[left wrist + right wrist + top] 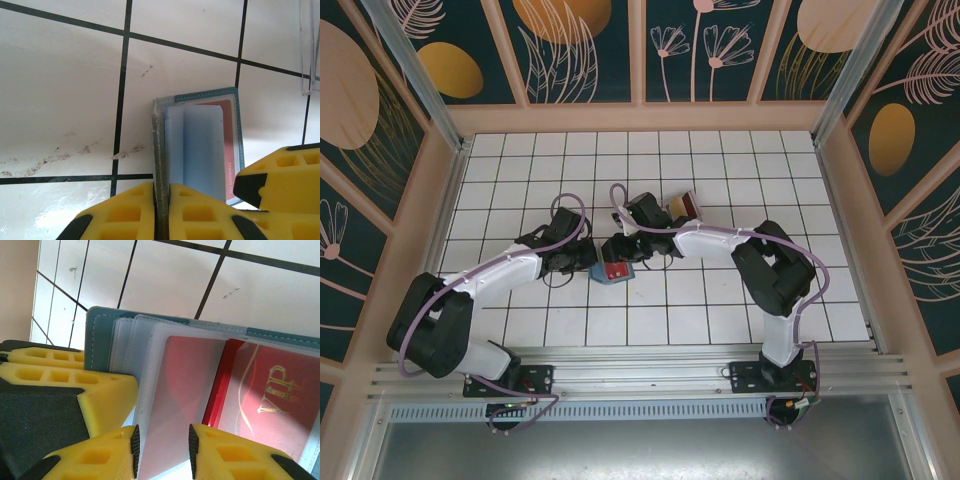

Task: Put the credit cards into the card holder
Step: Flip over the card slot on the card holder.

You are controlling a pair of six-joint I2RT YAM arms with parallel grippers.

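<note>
The teal card holder (611,271) lies open on the tiled floor, between both grippers. My left gripper (163,205) is shut on the holder's upright grey-edged cover (159,150). Clear sleeves (200,150) fan out beside the cover, with a red credit card (230,145) under them. My right gripper (163,450) is open, its fingertips (135,447) either side of a frosted sleeve leaf (175,395). A red credit card marked VIP (272,390) sits in the holder to the right of that leaf. In the top view the right gripper (624,247) hangs just behind the holder.
A clear plastic box (682,207) with more cards stands on the floor behind the right arm; its corner shows as a clear edge (310,50). The right gripper's yellow finger (285,175) is close beside the holder. Wooden walls enclose the tiled floor (720,300).
</note>
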